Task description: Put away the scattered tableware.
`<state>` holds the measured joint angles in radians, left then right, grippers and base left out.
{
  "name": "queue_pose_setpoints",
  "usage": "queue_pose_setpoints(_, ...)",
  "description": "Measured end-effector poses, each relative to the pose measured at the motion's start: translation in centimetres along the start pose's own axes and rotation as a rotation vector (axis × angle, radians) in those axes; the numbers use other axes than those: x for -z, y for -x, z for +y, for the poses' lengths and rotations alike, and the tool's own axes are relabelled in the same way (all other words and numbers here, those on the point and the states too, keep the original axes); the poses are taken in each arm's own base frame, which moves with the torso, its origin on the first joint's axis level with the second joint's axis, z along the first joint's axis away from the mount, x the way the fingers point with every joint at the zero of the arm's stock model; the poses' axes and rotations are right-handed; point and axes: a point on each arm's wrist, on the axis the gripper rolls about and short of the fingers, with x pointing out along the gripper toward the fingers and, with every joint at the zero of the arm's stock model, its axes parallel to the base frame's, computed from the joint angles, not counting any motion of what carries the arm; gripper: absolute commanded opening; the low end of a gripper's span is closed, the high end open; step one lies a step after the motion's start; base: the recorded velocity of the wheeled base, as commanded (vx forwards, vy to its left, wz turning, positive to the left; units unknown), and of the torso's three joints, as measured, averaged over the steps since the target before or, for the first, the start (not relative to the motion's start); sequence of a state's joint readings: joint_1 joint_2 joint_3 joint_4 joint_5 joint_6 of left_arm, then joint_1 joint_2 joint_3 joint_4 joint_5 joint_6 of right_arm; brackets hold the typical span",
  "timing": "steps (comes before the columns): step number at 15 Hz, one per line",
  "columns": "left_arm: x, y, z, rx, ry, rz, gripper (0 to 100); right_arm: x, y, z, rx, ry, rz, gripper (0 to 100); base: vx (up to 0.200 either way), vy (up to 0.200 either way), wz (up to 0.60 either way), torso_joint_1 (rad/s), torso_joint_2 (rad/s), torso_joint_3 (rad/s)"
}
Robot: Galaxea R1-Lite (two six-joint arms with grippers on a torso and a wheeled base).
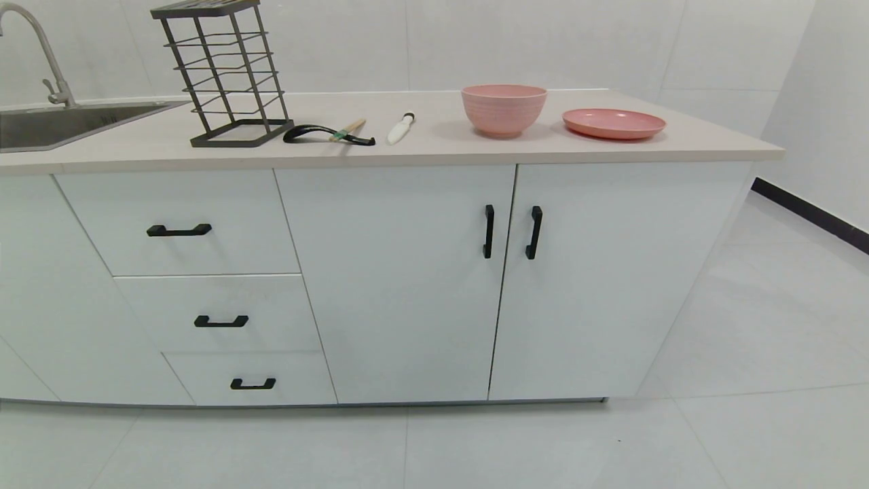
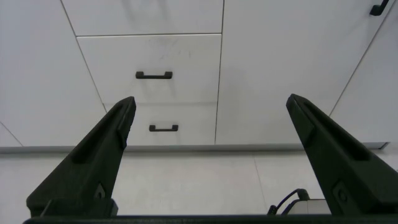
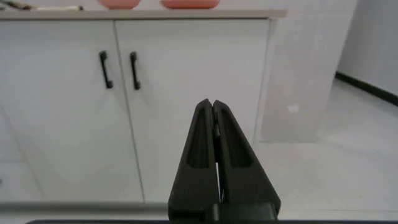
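On the countertop (image 1: pixel 434 146) stand a pink bowl (image 1: pixel 504 109) and, to its right, a flat pink plate (image 1: pixel 614 123). Left of the bowl lie a white-handled utensil (image 1: pixel 400 128), a wooden-handled piece (image 1: pixel 347 129) and a black ladle (image 1: pixel 322 134). A black wire rack (image 1: pixel 227 75) stands further left. My left gripper (image 2: pixel 208 109) is open, low in front of the drawers (image 2: pixel 154 75), holding nothing. My right gripper (image 3: pixel 213 107) is shut and empty, facing the cabinet doors (image 3: pixel 118 70); the bowl (image 3: pixel 119 4) and plate (image 3: pixel 189 4) show at the counter edge above it.
A steel sink (image 1: pixel 61 123) with a tap (image 1: pixel 44 51) sits at the counter's left end. Below are three drawers with black handles (image 1: pixel 178 231) and two doors with vertical handles (image 1: pixel 512 232). Tiled floor (image 1: pixel 767 319) spreads to the right, bounded by a wall.
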<state>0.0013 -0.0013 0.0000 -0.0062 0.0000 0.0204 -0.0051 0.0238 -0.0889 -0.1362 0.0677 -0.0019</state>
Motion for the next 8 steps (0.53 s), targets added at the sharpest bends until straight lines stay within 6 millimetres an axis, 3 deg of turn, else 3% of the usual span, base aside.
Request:
queue_pose_setpoints(3,0.0,0.0,0.0,0.002,-0.001,0.001,100,-2.1,-0.5,0.2,-0.107,0.018,0.085,0,0.000,0.000,0.00,0.000,0.00,0.000)
queue_pose_setpoints(8,0.0,0.0,0.0,0.003,-0.004,0.001,100,-3.0,-3.5,0.2,-0.237,0.004,0.245,0,0.000,0.000,0.00,0.000,0.00,0.000)
